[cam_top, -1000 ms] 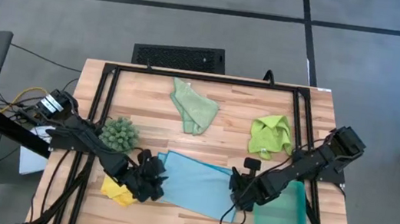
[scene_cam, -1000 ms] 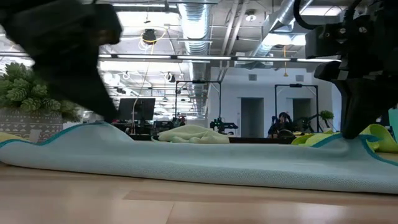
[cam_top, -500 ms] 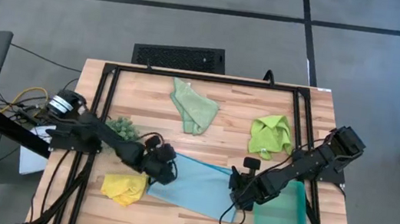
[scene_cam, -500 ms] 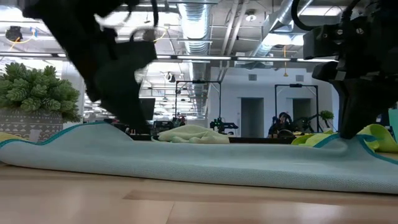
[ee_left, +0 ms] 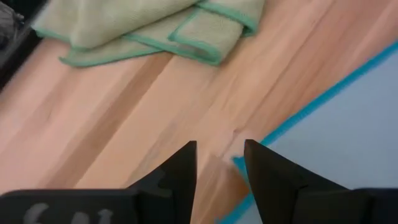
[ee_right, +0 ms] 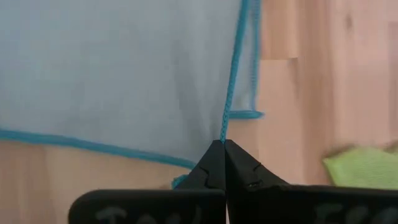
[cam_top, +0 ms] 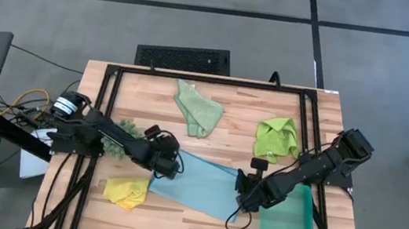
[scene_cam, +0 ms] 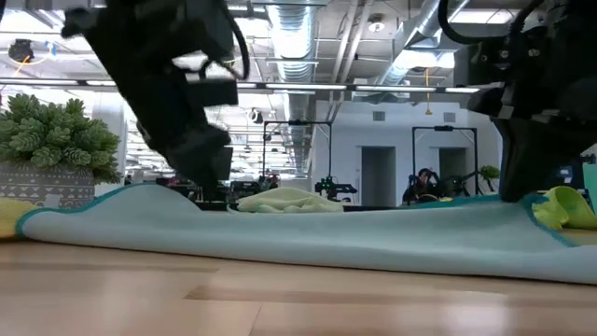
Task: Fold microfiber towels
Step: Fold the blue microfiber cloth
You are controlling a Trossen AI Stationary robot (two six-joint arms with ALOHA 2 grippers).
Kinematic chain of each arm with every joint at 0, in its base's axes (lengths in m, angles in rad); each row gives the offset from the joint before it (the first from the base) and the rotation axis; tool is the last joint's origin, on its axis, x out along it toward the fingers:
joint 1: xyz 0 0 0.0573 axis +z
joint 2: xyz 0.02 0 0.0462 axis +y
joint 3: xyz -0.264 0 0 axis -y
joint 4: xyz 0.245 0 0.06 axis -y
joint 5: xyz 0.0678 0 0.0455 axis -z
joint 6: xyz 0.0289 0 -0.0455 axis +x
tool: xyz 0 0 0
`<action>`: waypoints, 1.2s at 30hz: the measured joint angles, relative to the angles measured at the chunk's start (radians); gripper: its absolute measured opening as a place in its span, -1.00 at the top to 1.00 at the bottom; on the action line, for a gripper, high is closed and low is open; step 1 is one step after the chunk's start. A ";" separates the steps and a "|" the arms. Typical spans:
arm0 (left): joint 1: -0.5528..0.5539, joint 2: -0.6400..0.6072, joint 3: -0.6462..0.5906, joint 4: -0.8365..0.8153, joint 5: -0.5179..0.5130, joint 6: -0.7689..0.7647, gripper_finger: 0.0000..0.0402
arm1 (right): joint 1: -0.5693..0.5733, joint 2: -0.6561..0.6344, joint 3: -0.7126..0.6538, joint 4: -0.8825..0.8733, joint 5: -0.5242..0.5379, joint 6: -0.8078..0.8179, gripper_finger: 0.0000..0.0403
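Light blue towel [cam_top: 207, 188] first: your right gripper [cam_top: 243, 199] is pinched shut on its hem at the towel's 3 o'clock end, the teal edge running straight out from between the closed tips in the right wrist view. Your left gripper [cam_top: 168, 163] hovers part open and empty over the far corner near 10 o'clock — that corner sits just past its fingertips [ee_left: 186, 163], not between them. The cloth's long axis runs 10 to 4 across the table [cam_top: 230, 102]. Farther out lie the sage green towel [cam_top: 198, 110] at 12, lime green towel [cam_top: 277, 138] at 2, yellow towel [cam_top: 125, 191] at 8.
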 joint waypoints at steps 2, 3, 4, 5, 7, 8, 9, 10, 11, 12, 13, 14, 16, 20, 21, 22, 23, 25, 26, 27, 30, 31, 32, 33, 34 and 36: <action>-0.020 -0.007 0.017 -0.010 -0.001 -0.005 0.36 | -0.004 -0.011 0.002 -0.017 0.031 0.010 0.96; -0.032 -0.011 0.024 -0.004 -0.001 -0.012 0.36 | -0.006 -0.020 0.002 -0.027 0.049 0.011 0.96; -0.043 -0.016 0.030 -0.004 0.000 -0.020 0.36 | -0.010 -0.025 0.003 -0.023 0.066 0.011 0.96; -0.056 -0.017 0.035 0.009 0.005 -0.023 0.36 | -0.015 -0.026 0.003 -0.012 0.077 0.011 0.96; -0.078 -0.014 0.036 0.067 0.047 -0.023 0.36 | -0.028 -0.031 0.003 -0.015 0.079 0.003 0.96; -0.091 -0.007 0.036 0.096 0.066 -0.016 0.36 | -0.035 -0.033 0.003 -0.014 0.079 -0.005 0.96; -0.106 -0.001 0.036 0.127 0.085 -0.009 0.36 | -0.040 -0.033 0.001 -0.012 0.079 -0.012 0.96; -0.123 0.002 0.036 0.147 0.092 -0.008 0.36 | -0.048 -0.032 -0.001 -0.013 0.079 -0.015 0.96; -0.140 0.013 0.036 0.172 0.091 -0.009 0.36 | -0.056 -0.032 -0.004 -0.014 0.082 -0.015 0.96; -0.158 0.024 0.036 0.209 0.086 -0.011 0.36 | -0.062 -0.032 -0.007 -0.012 0.083 -0.015 0.96; -0.174 0.031 0.036 0.221 0.080 -0.011 0.36 | -0.068 -0.032 -0.010 -0.007 0.085 -0.015 0.95; -0.190 0.038 0.035 0.225 0.070 -0.013 0.36 | -0.076 -0.032 -0.011 -0.008 0.091 -0.017 0.94; -0.215 0.048 0.035 0.274 0.052 -0.026 0.36 | -0.085 -0.032 -0.011 0.001 0.105 -0.022 0.86; -0.251 0.048 0.034 0.315 0.013 -0.058 0.36 | -0.111 -0.032 -0.011 -0.023 0.109 -0.023 0.57; -0.261 0.048 0.034 0.330 -0.008 -0.062 0.36 | -0.119 -0.035 -0.011 -0.048 0.117 -0.012 0.48; -0.269 0.048 0.034 0.342 -0.028 -0.063 0.36 | -0.124 -0.039 -0.011 -0.067 0.137 0.010 0.40; -0.274 0.048 0.034 0.354 -0.041 -0.063 0.36 | -0.123 -0.046 -0.011 -0.081 0.163 0.037 0.32; -0.280 0.048 0.034 0.367 -0.047 -0.065 0.36 | -0.109 -0.063 -0.011 -0.085 0.203 0.068 0.18; -0.283 0.047 0.034 0.364 -0.047 -0.068 0.36 | -0.094 -0.069 -0.011 -0.059 0.208 0.068 0.12; -0.284 0.047 0.034 0.363 -0.049 -0.072 0.36 | -0.076 -0.073 -0.011 -0.024 0.199 0.061 0.07; -0.285 0.047 0.034 0.364 -0.052 -0.085 0.36 | -0.028 -0.079 -0.011 0.165 0.085 -0.001 -0.01; -0.284 0.047 0.034 0.362 -0.039 -0.095 0.36 | -0.011 -0.077 -0.010 0.245 0.028 -0.025 -0.01; -0.283 0.047 0.034 0.362 -0.022 -0.101 0.36 | 0.004 -0.068 -0.010 0.325 -0.024 -0.051 -0.01; -0.281 0.047 0.034 0.362 -0.004 -0.107 0.36 | 0.016 -0.050 -0.009 0.412 -0.075 -0.079 0.00; -0.281 0.047 0.034 0.362 0.015 -0.109 0.36 | 0.026 -0.030 -0.008 0.479 -0.122 -0.106 0.03; -0.281 0.047 0.033 0.360 0.040 -0.116 0.36 | 0.038 0.012 -0.009 0.549 -0.173 -0.133 0.12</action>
